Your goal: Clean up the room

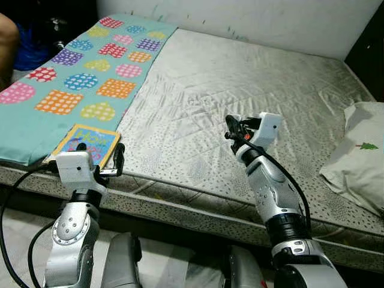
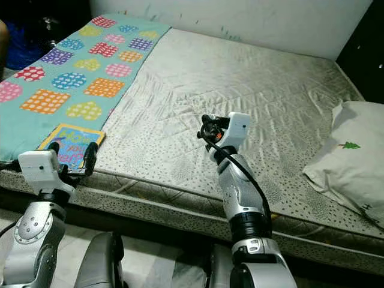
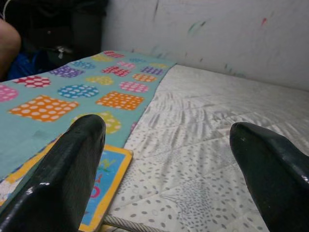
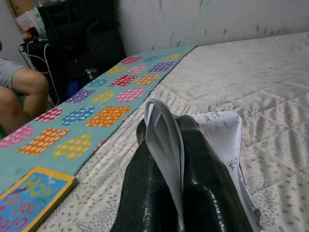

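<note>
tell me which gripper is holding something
The right gripper: its fingers are shut on a folded paper with handwriting. The left gripper is open, near the book.

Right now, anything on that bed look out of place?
Yes. A children's book lies at the mattress's near edge, on the patterned teal mat, just ahead of the open left gripper. The right gripper is shut on a folded handwritten paper. A pillow sits at the right.

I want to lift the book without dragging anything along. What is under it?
The book lies on the patterned blanket near the bed's front edge. Anything beneath the book itself is covered. The left tool is open beside it.
</note>
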Controlling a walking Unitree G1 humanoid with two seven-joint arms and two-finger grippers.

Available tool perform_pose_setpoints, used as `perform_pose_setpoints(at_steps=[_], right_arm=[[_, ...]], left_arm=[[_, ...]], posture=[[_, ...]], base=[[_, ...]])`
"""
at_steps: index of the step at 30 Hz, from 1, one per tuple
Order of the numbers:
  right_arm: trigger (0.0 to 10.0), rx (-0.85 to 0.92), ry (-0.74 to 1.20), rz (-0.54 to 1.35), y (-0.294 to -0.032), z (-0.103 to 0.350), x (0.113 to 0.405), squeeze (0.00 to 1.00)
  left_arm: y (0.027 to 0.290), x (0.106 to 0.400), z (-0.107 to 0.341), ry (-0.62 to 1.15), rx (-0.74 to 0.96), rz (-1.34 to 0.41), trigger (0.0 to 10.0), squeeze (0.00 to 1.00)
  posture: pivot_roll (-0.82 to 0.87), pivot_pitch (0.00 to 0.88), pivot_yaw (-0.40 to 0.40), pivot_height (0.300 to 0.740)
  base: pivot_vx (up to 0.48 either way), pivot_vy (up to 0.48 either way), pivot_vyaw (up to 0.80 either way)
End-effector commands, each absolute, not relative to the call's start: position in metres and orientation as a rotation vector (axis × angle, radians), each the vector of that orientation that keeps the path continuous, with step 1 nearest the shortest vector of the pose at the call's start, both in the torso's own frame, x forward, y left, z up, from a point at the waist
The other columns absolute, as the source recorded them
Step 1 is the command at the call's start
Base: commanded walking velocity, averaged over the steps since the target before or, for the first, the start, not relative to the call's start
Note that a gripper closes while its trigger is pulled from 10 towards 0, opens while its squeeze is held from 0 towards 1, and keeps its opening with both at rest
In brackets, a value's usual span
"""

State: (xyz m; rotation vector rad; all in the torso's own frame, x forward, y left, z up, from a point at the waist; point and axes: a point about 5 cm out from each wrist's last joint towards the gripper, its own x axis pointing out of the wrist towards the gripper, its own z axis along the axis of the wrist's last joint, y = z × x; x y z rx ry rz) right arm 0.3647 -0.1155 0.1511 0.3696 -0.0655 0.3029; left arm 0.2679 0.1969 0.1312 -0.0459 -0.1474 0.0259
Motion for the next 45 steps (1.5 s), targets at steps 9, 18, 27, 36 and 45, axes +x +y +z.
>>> perform_pose_setpoints(at_steps=[9, 18, 27, 36, 45], right_arm=[[10.0, 0.371, -0.087, 0.300, -0.123, 0.158, 0.361, 0.00], [10.0, 0.364, -0.040, 0.264, -0.128, 0.142, 0.349, 0.00], [10.0, 0.348, 0.005, 0.252, -0.123, 0.129, 0.341, 0.00], [10.0, 0.349, 0.061, 0.244, -0.121, 0.118, 0.330, 0.00], [10.0, 0.362, 0.068, 0.230, -0.118, 0.116, 0.328, 0.00]], left_arm=[[0.196, 0.266, 0.127, -0.171, -0.047, 0.032, 10.0, 0.00], [0.197, 0.262, 0.123, -0.157, -0.036, 0.017, 10.0, 0.00], [0.196, 0.260, 0.118, -0.137, -0.105, 0.066, 10.0, 0.00], [0.191, 0.258, 0.114, -0.107, -0.124, 0.037, 10.0, 0.00], [0.187, 0.258, 0.116, -0.105, -0.136, 0.029, 10.0, 0.00]], posture=[[0.08, 0.000, -0.109, 0.681], [0.08, 0.000, -0.103, 0.740], [0.07, 0.000, -0.107, 0.740], [0.04, 0.000, -0.103, 0.740], [0.06, 0.000, -0.101, 0.740]], base=[[0.000, 0.000, 0.00], [0.000, 0.000, 0.00], [0.000, 0.000, 0.00], [0.000, 0.000, 0.00], [0.000, 0.000, -0.10]])
